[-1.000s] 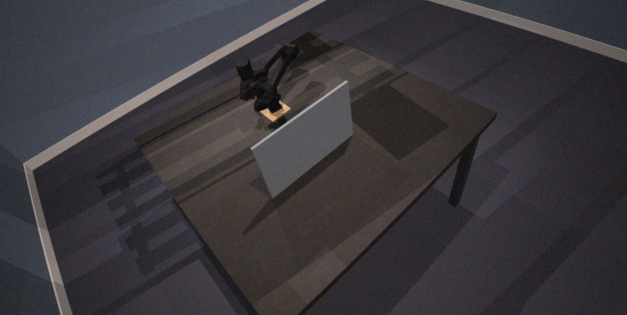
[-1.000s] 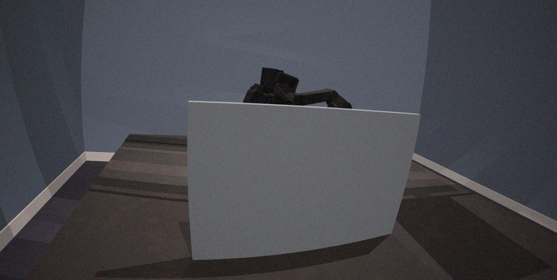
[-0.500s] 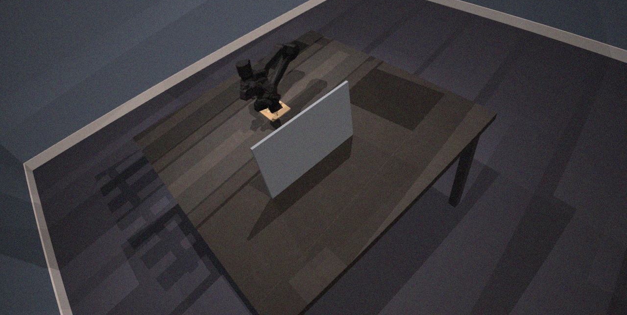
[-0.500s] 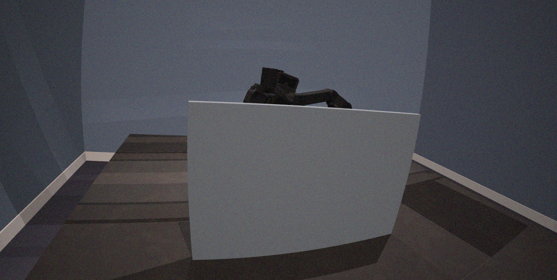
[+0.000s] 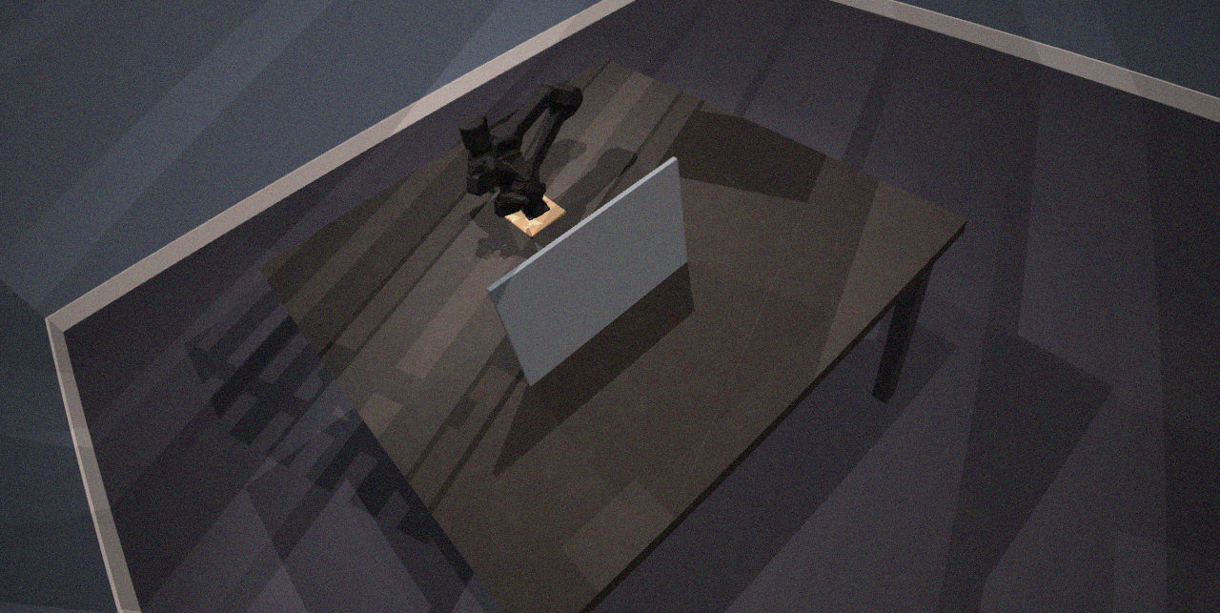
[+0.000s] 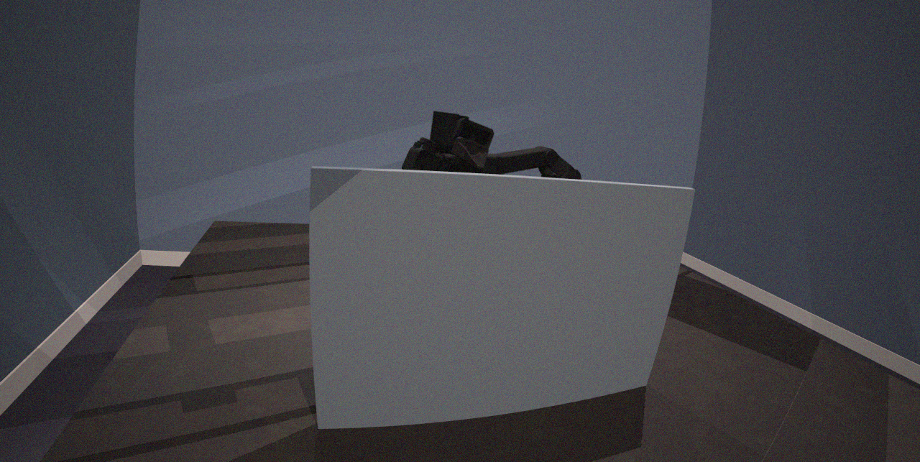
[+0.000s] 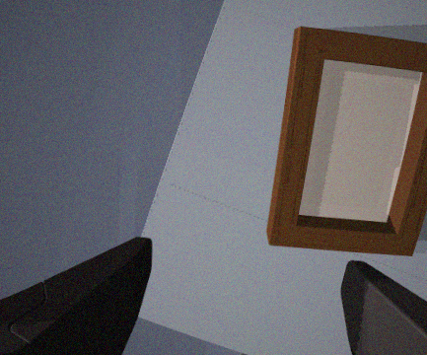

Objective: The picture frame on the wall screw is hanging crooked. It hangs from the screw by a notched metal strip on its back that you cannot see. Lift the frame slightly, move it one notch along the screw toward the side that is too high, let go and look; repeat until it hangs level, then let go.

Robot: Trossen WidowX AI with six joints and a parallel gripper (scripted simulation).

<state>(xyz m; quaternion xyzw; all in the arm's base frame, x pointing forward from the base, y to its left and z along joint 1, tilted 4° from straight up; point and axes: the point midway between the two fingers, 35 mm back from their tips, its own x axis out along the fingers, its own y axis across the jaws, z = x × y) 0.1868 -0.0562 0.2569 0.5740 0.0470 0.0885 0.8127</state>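
The brown picture frame [image 7: 284,163] hangs on the front of the pale upright panel [image 7: 223,138] [image 5: 597,268] [image 6: 482,298] and shows only in the wrist view, its right side partly cut off. Against the panel's left and bottom edges it is visibly turned, with its right side higher. The screw and the notched strip are hidden. My gripper [image 7: 248,264] is open and empty. Its fingers stand apart at the bottom of the wrist view, the right fingertip just below the frame's lower edge in that view, the left one out to the left. In the top and exterior views the panel's back hides the frame.
The arm [image 5: 512,173] [image 6: 450,150] stands on the far side of the panel, over a light wooden base plate [image 5: 554,220]. The panel rises from the brown table [image 5: 767,294] [image 6: 739,407]. Broad shadows cross the table and floor.
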